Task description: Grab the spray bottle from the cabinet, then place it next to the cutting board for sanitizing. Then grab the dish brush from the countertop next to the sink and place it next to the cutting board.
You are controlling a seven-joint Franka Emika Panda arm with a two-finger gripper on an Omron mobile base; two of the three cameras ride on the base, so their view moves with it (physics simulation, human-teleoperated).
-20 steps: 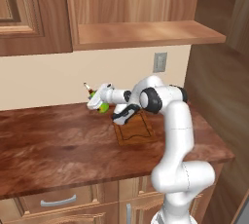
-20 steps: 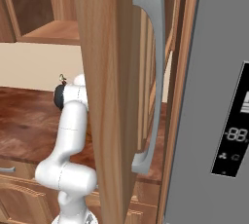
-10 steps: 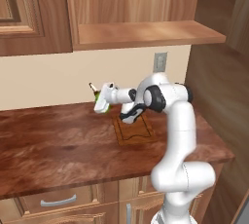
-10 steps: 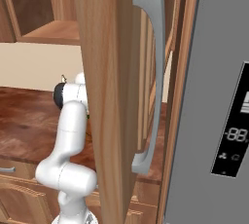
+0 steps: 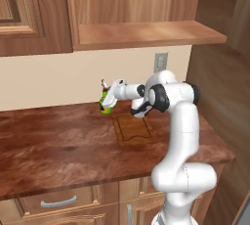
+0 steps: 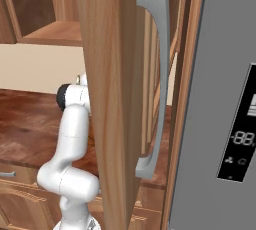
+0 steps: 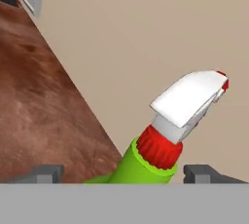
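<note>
In the left base view, the white arm reaches left over the countertop (image 5: 58,141), and its gripper (image 5: 111,97) is open around the spray bottle (image 5: 106,102), which stands on the countertop near the beige wall. The bottle is small and upright: a bright green body low, a red neck above it, and a white trigger head at the top. It stands on the slab just beyond the far left corner of the cutting board (image 5: 134,129), apart from it. The board is a flat brown rectangle with a dark groove outline, lying on the dark reddish-brown wood grain under the arm's forearm. Above, the cabinet (image 5: 132,4) shows a raised-panel door at left and an open shelf ledge at right. A grey wall outlet (image 5: 160,62) sits on the wall behind the arm.

In the right base view, a tall wooden panel with a grey handle (image 6: 155,79) blocks much of the scene, beside a grey fridge face (image 6: 220,124). The arm's elbow shows at its left edge, over the countertop (image 6: 25,124).

In the hand view, the 2 dark fingertips (image 7: 46,173) flank the green body of the spray bottle (image 7: 170,121), open, with a gap between them and it. The red collar and white nozzle with a red tip point up and right, against the beige wall, with the countertop (image 7: 44,111) at left.
</note>
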